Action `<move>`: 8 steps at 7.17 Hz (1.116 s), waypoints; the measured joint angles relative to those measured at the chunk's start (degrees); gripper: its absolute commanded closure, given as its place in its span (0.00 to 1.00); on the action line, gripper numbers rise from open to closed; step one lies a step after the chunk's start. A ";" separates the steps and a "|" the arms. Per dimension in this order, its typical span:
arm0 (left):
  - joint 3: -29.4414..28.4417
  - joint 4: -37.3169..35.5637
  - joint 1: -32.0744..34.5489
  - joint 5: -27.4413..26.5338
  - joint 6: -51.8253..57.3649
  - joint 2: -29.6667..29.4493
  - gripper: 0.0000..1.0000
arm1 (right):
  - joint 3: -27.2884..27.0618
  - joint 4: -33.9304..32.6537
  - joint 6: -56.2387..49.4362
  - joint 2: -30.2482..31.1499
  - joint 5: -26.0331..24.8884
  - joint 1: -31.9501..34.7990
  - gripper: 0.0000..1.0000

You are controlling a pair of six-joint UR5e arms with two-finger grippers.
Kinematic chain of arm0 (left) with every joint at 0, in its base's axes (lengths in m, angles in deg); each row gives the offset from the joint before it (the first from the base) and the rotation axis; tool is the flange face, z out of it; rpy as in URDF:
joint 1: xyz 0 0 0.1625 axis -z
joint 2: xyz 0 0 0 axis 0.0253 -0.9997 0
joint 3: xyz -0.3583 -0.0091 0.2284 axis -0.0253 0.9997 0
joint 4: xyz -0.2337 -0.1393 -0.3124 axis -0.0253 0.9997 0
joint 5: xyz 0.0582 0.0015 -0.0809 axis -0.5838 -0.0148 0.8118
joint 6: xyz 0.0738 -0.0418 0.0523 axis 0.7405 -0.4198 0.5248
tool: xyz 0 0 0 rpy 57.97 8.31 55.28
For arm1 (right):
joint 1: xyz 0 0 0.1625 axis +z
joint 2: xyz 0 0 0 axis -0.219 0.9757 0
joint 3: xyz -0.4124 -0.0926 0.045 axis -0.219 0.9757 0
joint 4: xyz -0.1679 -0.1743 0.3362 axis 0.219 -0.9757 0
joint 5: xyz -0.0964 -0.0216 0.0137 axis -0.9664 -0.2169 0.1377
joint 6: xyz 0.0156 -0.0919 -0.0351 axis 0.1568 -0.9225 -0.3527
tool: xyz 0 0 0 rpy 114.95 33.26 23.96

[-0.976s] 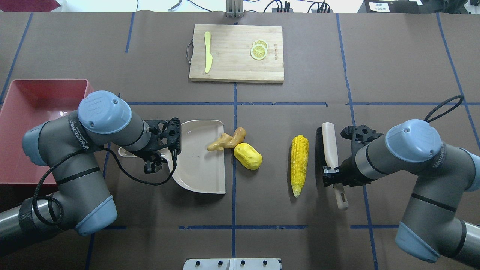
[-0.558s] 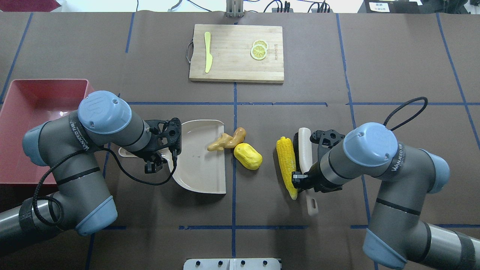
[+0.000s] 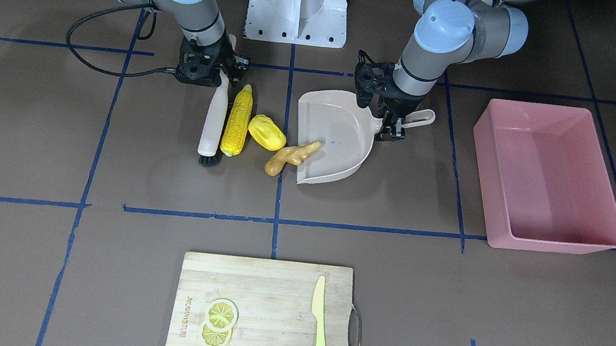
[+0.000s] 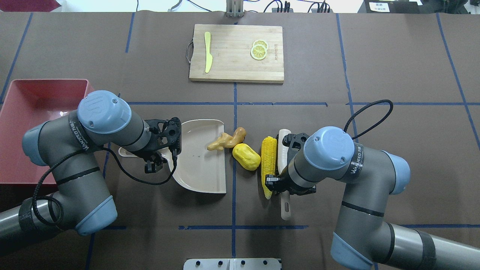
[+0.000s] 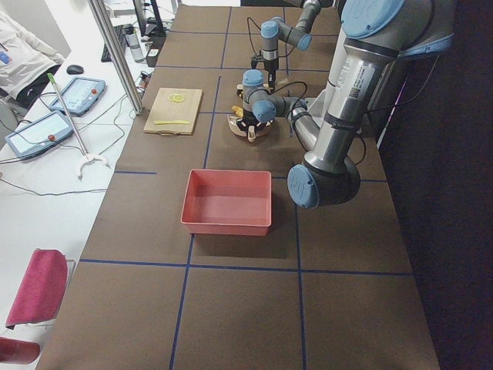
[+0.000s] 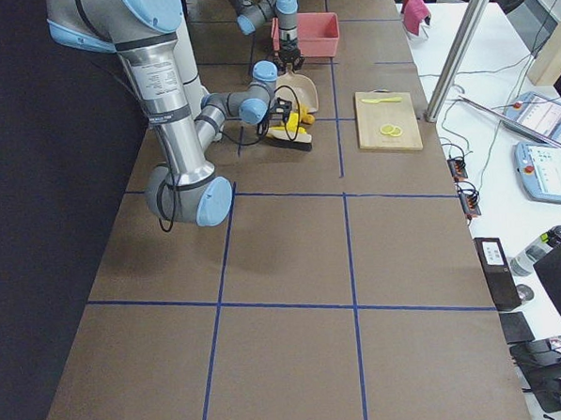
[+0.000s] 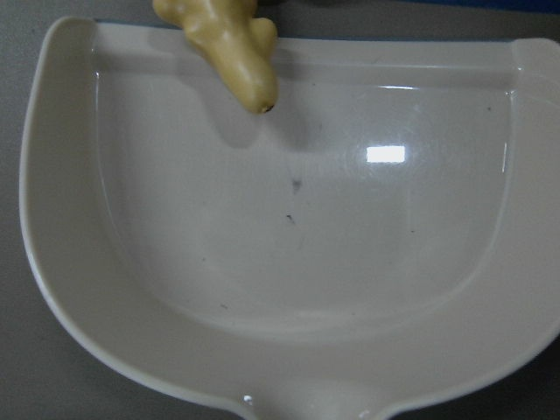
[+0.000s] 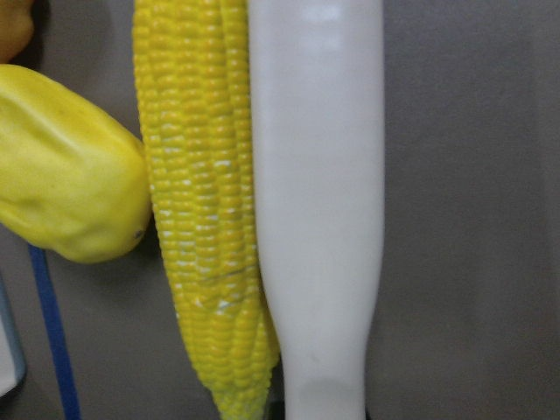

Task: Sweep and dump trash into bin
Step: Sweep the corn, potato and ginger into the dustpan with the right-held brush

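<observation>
The yellow corn cob (image 4: 268, 165) lies between the brush (image 4: 283, 148) and the lumpy yellow potato piece (image 4: 246, 156), touching both, as the right wrist view shows (image 8: 206, 219). The tan ginger root (image 4: 227, 139) lies across the open edge of the beige dustpan (image 4: 198, 161), one end inside it (image 7: 229, 39). My right gripper (image 4: 285, 183) is shut on the brush handle. My left gripper (image 4: 150, 155) is shut on the dustpan handle. The pink bin (image 4: 22, 108) stands at the far left, partly hidden by my left arm.
A wooden cutting board (image 4: 236, 52) at the back middle holds a pale yellow plastic knife (image 4: 207, 51) and two lemon slices (image 4: 259, 50). Blue tape lines cross the brown table cover. The robot base (image 3: 298, 3) stands at the near edge.
My right arm has swept the brush left, pushing the corn cob along until it touches the potato piece. My left arm and the dustpan have not moved.
</observation>
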 measured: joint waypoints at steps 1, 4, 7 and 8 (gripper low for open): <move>0.01 0.00 -0.02 0.04 -0.01 0.00 0.97 | 0.86 -0.07 0.38 -1.47 -0.03 -0.15 1.00; 0.02 0.01 -0.03 0.07 -0.16 0.00 0.97 | 4.81 -0.04 1.14 -6.50 -0.14 -0.29 1.00; -0.03 0.01 -0.05 0.23 -0.27 0.00 0.97 | 7.51 -0.03 2.44 -10.48 -0.39 -0.31 1.00; -0.06 0.01 -0.06 0.31 -0.27 0.00 0.97 | 8.17 -0.03 2.50 -11.50 -0.44 -0.31 1.00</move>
